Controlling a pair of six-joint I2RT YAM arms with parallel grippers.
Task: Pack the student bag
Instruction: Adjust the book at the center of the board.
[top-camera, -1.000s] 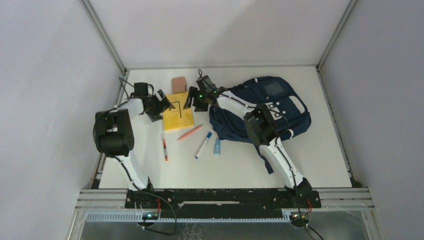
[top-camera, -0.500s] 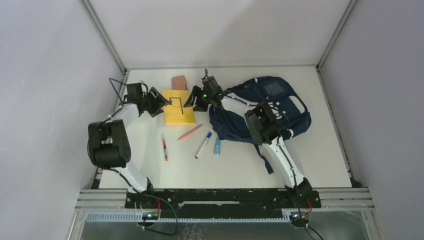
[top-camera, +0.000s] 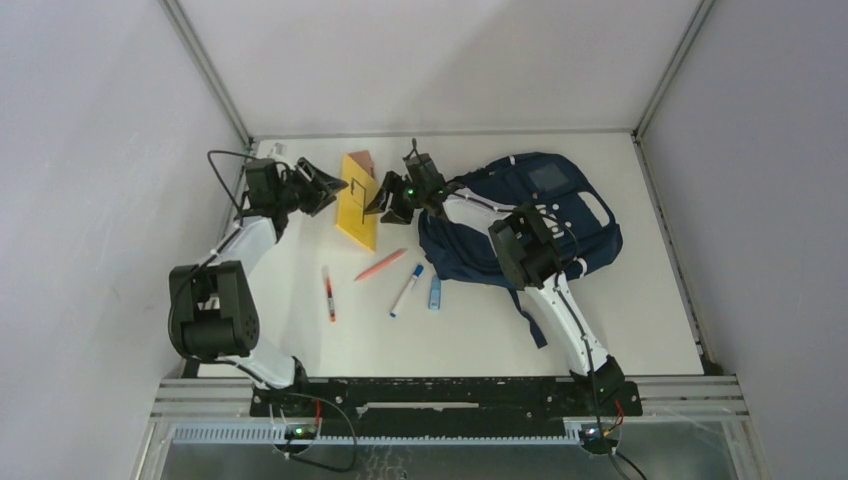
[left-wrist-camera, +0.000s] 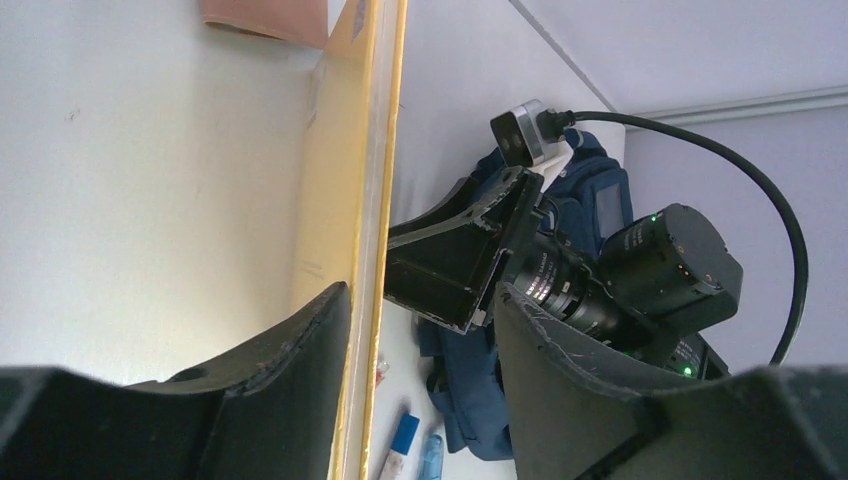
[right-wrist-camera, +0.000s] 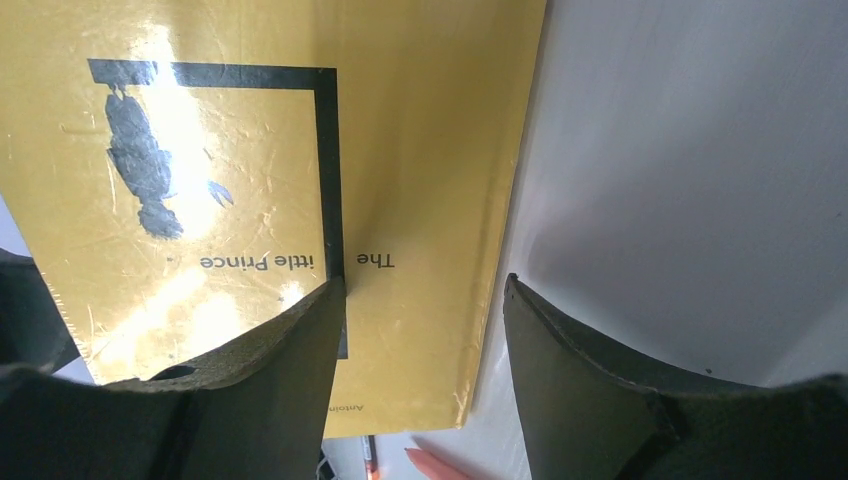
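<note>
The student bag (top-camera: 560, 225) lies flat at the right of the table, navy with white patches; part of it shows in the left wrist view (left-wrist-camera: 590, 190). A yellow book (top-camera: 357, 200) stands tilted up on one edge between my two grippers. My left gripper (top-camera: 325, 187) is open, and the book's edge (left-wrist-camera: 375, 150) runs between its jaws (left-wrist-camera: 420, 295), against one finger and well apart from the other. My right gripper (top-camera: 383, 203) is open on the other side, facing the book's cover (right-wrist-camera: 250, 150), whose right edge shows between its fingertips (right-wrist-camera: 425, 285).
A pinkish-brown block (top-camera: 360, 157) lies just behind the book. In front of it lie a red marker (top-camera: 328, 293), a coral pen (top-camera: 380, 265), a blue-capped marker (top-camera: 406, 290) and a small light-blue item (top-camera: 435, 292). A bag strap (top-camera: 530, 320) trails toward the near edge.
The book has gone from lying flat to standing tilted on its edge. My left gripper rose and its jaws narrowed. The right gripper barely shifted.
</note>
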